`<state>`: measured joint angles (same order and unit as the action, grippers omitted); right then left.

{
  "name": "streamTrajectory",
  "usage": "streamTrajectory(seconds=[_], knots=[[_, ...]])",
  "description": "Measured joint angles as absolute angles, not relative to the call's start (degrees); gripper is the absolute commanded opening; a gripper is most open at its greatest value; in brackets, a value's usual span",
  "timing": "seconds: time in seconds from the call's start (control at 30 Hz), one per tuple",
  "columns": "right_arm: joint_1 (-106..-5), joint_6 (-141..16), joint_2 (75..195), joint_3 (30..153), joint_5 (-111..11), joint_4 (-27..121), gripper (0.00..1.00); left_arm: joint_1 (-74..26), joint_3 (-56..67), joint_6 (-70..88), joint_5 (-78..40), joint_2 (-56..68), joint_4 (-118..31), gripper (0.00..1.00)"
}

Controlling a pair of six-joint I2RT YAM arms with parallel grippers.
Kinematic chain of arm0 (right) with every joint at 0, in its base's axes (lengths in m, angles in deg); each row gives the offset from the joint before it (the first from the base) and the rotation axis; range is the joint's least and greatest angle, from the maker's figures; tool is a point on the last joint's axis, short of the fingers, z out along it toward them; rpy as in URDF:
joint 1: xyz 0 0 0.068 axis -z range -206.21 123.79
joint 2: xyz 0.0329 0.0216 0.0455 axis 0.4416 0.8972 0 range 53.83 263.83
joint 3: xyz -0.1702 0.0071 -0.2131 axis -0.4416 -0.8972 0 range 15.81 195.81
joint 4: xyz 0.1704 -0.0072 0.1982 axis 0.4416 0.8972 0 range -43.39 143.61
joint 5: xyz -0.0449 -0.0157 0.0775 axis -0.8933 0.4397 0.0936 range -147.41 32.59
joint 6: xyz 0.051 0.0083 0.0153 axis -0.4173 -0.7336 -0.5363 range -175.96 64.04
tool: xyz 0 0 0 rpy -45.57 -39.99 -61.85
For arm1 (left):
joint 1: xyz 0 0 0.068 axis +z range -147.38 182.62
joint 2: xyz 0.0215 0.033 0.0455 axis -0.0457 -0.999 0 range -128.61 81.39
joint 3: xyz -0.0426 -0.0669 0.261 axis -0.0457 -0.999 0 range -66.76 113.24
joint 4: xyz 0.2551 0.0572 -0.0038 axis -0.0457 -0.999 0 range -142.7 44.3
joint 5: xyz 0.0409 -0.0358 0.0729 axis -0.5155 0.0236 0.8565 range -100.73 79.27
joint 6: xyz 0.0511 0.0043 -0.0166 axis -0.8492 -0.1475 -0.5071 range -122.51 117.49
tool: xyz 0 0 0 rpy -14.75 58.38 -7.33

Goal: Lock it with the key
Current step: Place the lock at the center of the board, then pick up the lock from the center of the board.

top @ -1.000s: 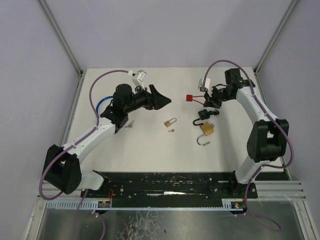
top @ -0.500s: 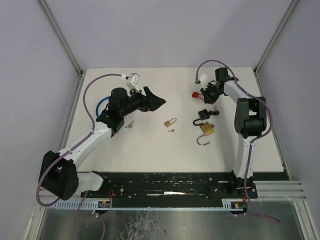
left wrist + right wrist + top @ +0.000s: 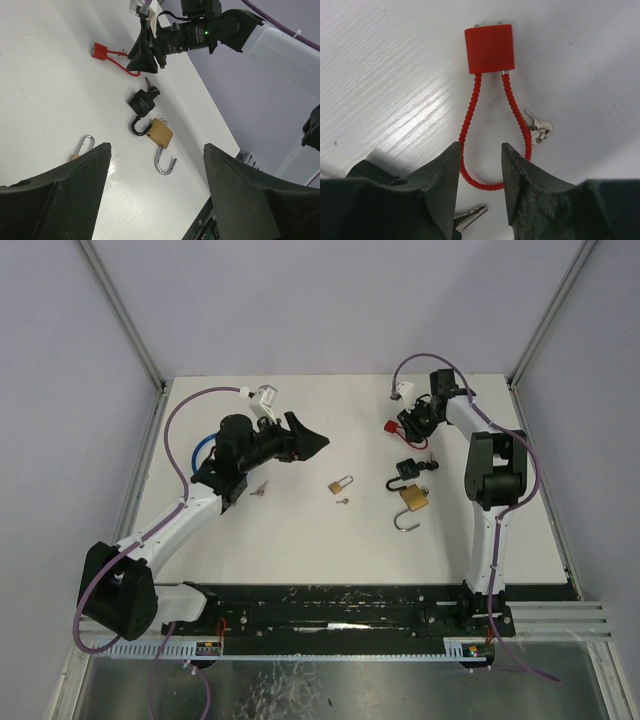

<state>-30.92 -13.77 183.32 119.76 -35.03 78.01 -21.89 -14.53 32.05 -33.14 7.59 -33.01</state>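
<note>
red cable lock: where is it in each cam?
Top external: red cable lock far right of table, beside right gripper.
Left wrist: upper left.
Right wrist: top centre.
Shared landmark: right gripper at the lock's cable loop.

A white tabletop (image 3: 300,540) with a faint wood-like grain fills the middle of the cell, glossy enough to throw back soft patches of overhead light. Plain, pale lavender-grey walls (image 3: 330,300) close it in at the back and on both sides, met at the rear corners by slanting aluminium posts (image 3: 122,315). Along the near edge runs a scuffed black rail (image 3: 340,605), then a slotted white cable duct (image 3: 330,649), and below that a sheet of brushed metal (image 3: 380,690).
</note>
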Motion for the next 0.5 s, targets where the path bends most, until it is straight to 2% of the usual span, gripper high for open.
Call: streamTrajectory(seconds=[0.2,0.37,0.5], knots=[[-28.38,-5.33,176.64,114.58,-26.93,83.49,0.65,-21.3,-15.23,31.64,-32.42,8.51,-32.53,0.76],[-26.07,14.23,167.28,110.34,-20.61,94.75,0.79,-20.6,-17.87,31.46,-32.24,11.0,-30.72,0.79],[-26.24,28.68,166.23,109.11,-18.71,102.14,0.92,-20.36,-19.64,31.35,-32.27,12.7,-28.23,0.81]])
